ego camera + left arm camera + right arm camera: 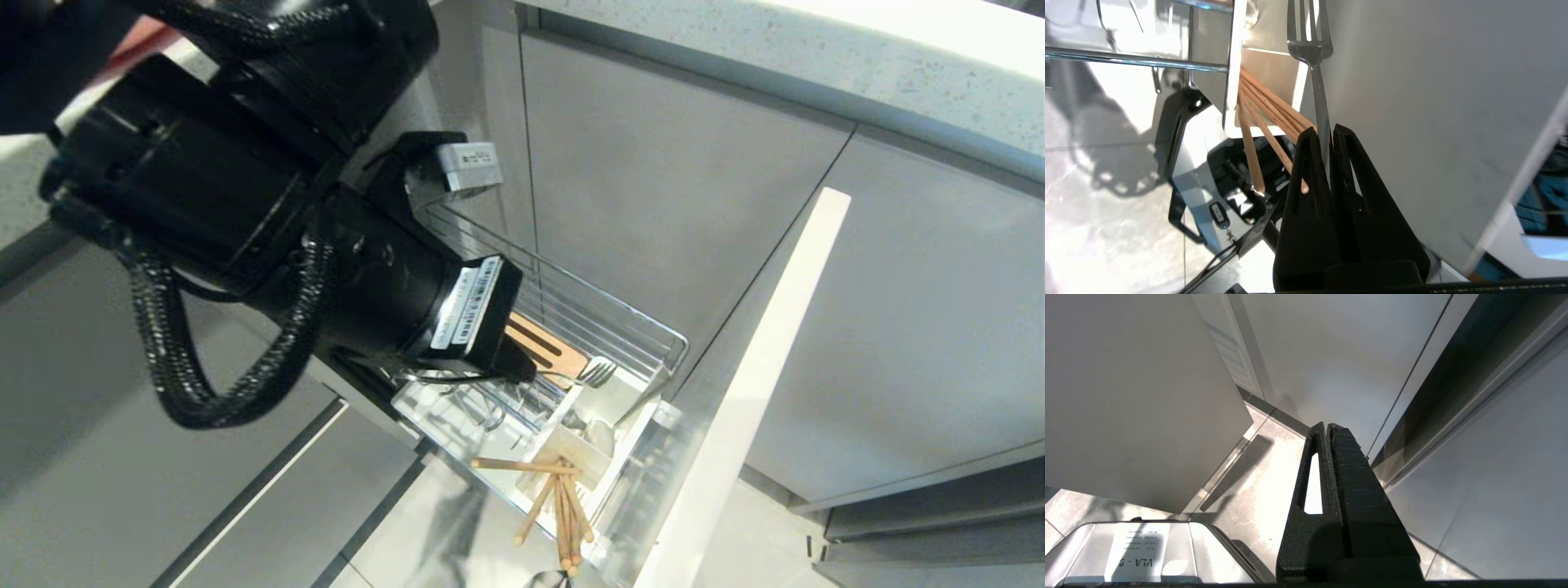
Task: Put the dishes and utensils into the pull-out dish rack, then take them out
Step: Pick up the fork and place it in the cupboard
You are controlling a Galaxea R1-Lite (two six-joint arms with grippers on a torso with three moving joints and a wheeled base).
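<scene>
Several chopsticks stand splayed in the white utensil box of the pull-out dish rack. Left pincer is clamped on the fork handle, apparently just above that box; right pincer hangs pressed together near the floor.

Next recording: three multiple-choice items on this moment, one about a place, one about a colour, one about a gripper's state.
1. Where are the chopsticks?
A. In the white utensil box
B. On the countertop
C. In the right gripper

2. What colour is the fork?
A. Pink
B. Silver
C. Blue

3. What is the left gripper doing?
A. Open and empty
B. Shut on chopsticks
C. Shut on the fork's handle

Answers:
1 A: their ends stick out of the box at the pull-out dish rack's front.
2 B: bare shiny metal.
3 C: the handle runs between the closed fingers.
</scene>
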